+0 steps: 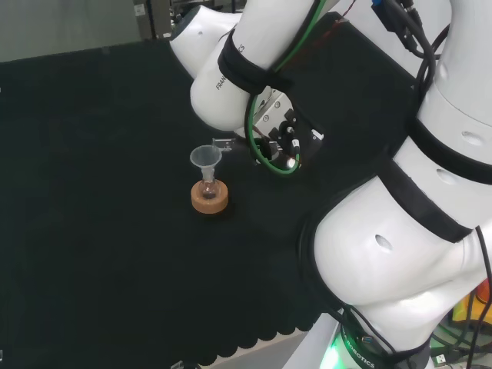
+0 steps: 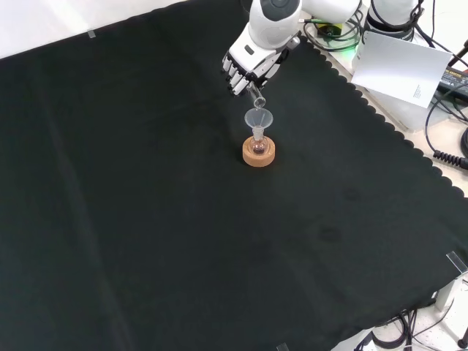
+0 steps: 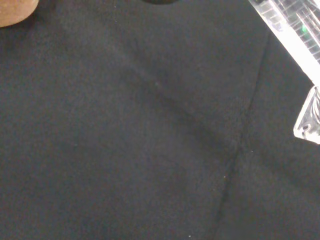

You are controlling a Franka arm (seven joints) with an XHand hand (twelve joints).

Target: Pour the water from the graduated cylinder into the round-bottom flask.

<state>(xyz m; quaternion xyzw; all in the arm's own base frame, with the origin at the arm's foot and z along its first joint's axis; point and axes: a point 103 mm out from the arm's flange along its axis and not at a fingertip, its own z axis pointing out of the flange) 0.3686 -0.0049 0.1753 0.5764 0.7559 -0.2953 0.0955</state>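
Observation:
A small round-bottom flask [image 2: 258, 145] stands on a cork ring [image 2: 259, 153] with a clear funnel [image 2: 259, 118] in its neck. The same flask [image 1: 208, 188], cork ring [image 1: 209, 199] and funnel [image 1: 205, 157] show in the head view. The hand [image 2: 248, 69] is above and behind the funnel in the front view, its fingers curled round a clear graduated cylinder [image 2: 256, 96] that tilts down with its mouth at the funnel's rim. In the head view the cylinder's mouth [image 1: 223, 143] meets the funnel from the right. The wrist view shows the cylinder's clear wall and foot [image 3: 300, 45] and a corner of the cork ring [image 3: 15, 12].
Black cloth [image 2: 146, 219] covers the bench, with a scalloped edge [image 2: 395, 131] at the right of the front view. Beyond that edge lie a white sheet [image 2: 398, 66] and cables [image 2: 446, 139]. The arm's white links [image 1: 400, 231] stand at the right of the head view.

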